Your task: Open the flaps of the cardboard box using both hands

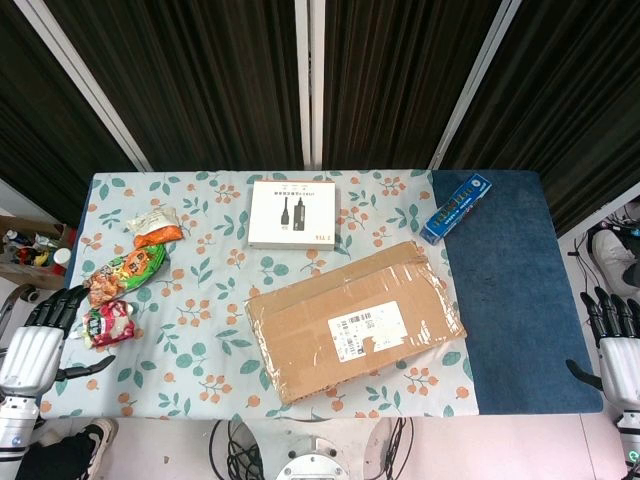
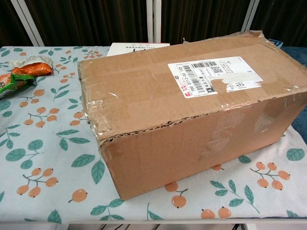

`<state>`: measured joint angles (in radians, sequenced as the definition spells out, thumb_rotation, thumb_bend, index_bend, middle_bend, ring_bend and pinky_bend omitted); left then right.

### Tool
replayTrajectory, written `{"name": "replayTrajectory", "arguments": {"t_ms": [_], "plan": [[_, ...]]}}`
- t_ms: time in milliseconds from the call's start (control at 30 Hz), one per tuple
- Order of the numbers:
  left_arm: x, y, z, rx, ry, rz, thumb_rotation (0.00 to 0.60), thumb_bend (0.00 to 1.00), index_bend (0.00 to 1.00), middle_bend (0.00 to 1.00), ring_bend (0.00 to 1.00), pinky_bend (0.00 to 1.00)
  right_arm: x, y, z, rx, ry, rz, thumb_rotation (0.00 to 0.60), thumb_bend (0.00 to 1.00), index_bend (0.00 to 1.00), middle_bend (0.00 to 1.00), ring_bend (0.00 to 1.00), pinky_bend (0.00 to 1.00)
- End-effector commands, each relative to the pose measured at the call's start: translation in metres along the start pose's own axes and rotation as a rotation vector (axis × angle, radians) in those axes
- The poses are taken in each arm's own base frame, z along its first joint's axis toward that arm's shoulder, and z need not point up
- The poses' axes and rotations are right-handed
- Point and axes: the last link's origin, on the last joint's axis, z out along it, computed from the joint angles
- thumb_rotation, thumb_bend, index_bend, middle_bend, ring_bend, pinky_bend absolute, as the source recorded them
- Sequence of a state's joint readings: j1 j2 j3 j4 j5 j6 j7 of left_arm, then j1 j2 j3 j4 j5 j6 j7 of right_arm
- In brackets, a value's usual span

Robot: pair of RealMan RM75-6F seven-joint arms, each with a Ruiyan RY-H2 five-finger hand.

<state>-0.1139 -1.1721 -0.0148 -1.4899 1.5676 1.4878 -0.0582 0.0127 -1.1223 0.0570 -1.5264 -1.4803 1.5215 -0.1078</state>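
White pkg [image 1: 291, 213] behind, snacks [image 1: 125, 270] left of closed cardboard box [image 1: 355, 320]

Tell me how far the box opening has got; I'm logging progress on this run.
Nothing looks done: the cardboard box has its top flaps flat and closed. Nothing is in hand either; the left hand and right hand sit open at the table's edges, away from the box. Reaching in and lifting the flaps all remains.
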Motion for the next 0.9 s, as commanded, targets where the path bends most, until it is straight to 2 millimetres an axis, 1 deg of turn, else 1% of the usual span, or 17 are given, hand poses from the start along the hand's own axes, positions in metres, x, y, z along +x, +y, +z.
{"name": "replayTrajectory", "arguments": {"t_ms": [33, 267, 433, 500, 600, 733, 767, 800, 833, 867, 900], "plan": [[-0.001, 0.000, 0.001, 0.003, -0.001, -0.003, 0.361, 0.02, 0.05, 0.07, 0.07, 0.18, 0.000, -0.001, 0.002, 0.001, -0.002, 0.006, 0.600, 0.04, 0.00, 0.00, 0.00, 0.00], [-0.004, 0.003, -0.001, 0.000, -0.006, -0.009, 0.364, 0.02, 0.05, 0.07, 0.07, 0.18, 0.002, 0.000, 0.003, 0.006, -0.007, 0.019, 0.600, 0.04, 0.00, 0.00, 0.00, 0.00], [0.000, 0.003, 0.001, 0.002, -0.004, -0.005, 0.361, 0.02, 0.05, 0.07, 0.07, 0.18, 0.009, -0.005, 0.007, 0.045, 0.002, 0.070, 0.600, 0.04, 0.00, 0.00, 0.00, 0.00], [0.001, 0.002, 0.002, 0.004, -0.001, -0.006, 0.362, 0.02, 0.05, 0.07, 0.07, 0.18, 0.017, -0.013, 0.015, 0.098, 0.033, 0.099, 0.600, 0.05, 0.00, 0.00, 0.00, 0.00], [0.000, 0.002, 0.003, 0.004, -0.008, -0.002, 0.364, 0.02, 0.05, 0.07, 0.07, 0.18, 0.035, -0.028, 0.031, 0.199, 0.091, 0.136, 0.600, 0.10, 0.00, 0.01, 0.00, 0.00], [-0.002, 0.000, 0.003, 0.010, -0.013, -0.005, 0.364, 0.02, 0.05, 0.07, 0.07, 0.18, 0.069, -0.067, 0.064, 0.346, 0.112, 0.116, 0.600, 0.17, 0.00, 0.06, 0.00, 0.00], [-0.003, 0.000, 0.002, 0.013, -0.012, -0.012, 0.363, 0.02, 0.05, 0.07, 0.07, 0.18, 0.078, -0.082, 0.074, 0.383, 0.108, 0.107, 0.600, 0.20, 0.00, 0.07, 0.00, 0.00], [-0.004, -0.001, 0.002, 0.015, -0.013, -0.016, 0.363, 0.02, 0.05, 0.07, 0.07, 0.18, 0.083, -0.093, 0.082, 0.408, 0.099, 0.102, 0.600, 0.27, 0.00, 0.08, 0.00, 0.00], [-0.005, -0.001, 0.002, 0.016, -0.016, -0.017, 0.364, 0.02, 0.05, 0.07, 0.07, 0.18, 0.087, -0.104, 0.089, 0.428, 0.082, 0.096, 0.600, 0.41, 0.00, 0.09, 0.00, 0.00], [-0.006, -0.001, 0.001, 0.016, -0.018, -0.017, 0.366, 0.02, 0.05, 0.07, 0.07, 0.18, 0.091, -0.115, 0.095, 0.447, 0.056, 0.091, 0.600, 0.50, 0.00, 0.10, 0.00, 0.00], [-0.007, -0.002, 0.001, 0.015, -0.021, -0.015, 0.364, 0.02, 0.05, 0.07, 0.07, 0.18, 0.094, -0.133, 0.103, 0.486, 0.016, 0.087, 0.600, 0.63, 0.00, 0.11, 0.00, 0.00]]}}
